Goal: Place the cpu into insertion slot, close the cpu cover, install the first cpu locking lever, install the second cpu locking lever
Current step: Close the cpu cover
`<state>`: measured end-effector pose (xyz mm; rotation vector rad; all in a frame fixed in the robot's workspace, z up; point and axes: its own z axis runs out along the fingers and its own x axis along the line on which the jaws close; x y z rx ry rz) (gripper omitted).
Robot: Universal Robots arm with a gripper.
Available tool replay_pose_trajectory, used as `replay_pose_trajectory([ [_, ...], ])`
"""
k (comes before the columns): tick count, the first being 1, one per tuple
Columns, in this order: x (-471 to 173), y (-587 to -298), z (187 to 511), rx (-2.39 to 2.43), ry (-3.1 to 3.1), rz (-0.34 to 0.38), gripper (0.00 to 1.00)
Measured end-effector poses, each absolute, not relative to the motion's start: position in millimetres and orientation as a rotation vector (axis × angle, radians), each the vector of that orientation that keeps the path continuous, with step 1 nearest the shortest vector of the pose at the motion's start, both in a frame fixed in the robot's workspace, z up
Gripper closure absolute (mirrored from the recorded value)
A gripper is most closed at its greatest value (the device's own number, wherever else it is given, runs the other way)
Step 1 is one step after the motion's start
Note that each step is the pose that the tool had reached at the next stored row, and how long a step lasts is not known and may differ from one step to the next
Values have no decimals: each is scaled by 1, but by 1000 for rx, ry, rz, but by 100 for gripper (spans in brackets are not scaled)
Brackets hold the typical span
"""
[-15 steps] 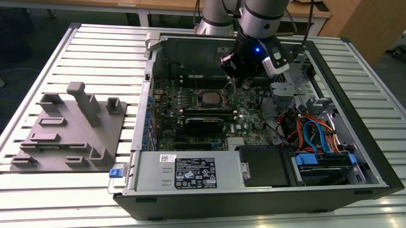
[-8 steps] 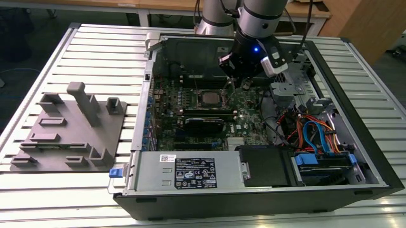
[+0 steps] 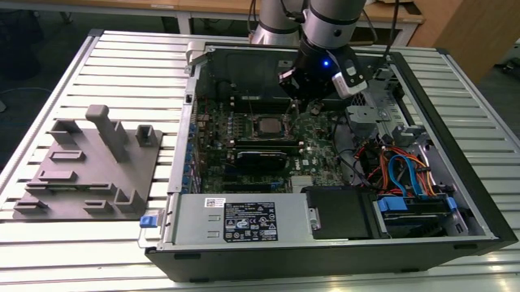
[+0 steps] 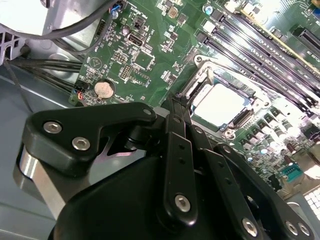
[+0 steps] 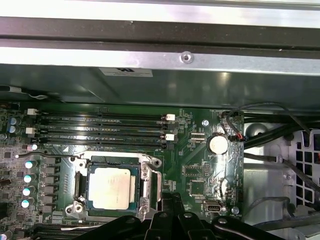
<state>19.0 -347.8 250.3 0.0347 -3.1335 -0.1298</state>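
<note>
The cpu [image 5: 111,187] lies flat in the insertion slot [image 5: 79,186], its pale metal face up; it also shows in the exterior view [image 3: 267,126] and the second wrist view [image 4: 220,102]. The silvery cpu cover [image 5: 150,181] lies down around the chip as a frame. A thin wire lever [image 5: 47,156] runs along one side of the socket; I cannot tell whether it is latched. My gripper [image 4: 176,101] hovers just beside the socket, over green board, with its thin fingers pressed together and nothing between them. In the exterior view the gripper [image 3: 299,111] hangs to the right of the chip.
The open computer case [image 3: 455,182] surrounds the board. Long black memory slots [image 5: 100,127] run beside the socket, with a coin battery [image 5: 218,144] and black cables [image 5: 270,132] close by. A grey fixture block [image 3: 89,167] sits on the slatted table [image 3: 122,55] at the exterior view's left.
</note>
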Motion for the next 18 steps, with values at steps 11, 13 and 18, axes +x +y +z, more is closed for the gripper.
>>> replay_pose_trajectory([
  [11,13,-348,250,35,-3134,-130,90],
  [13,13,-348,250,35,-3133,-130,90],
  [18,11,-348,250,35,-3133,-130,90],
])
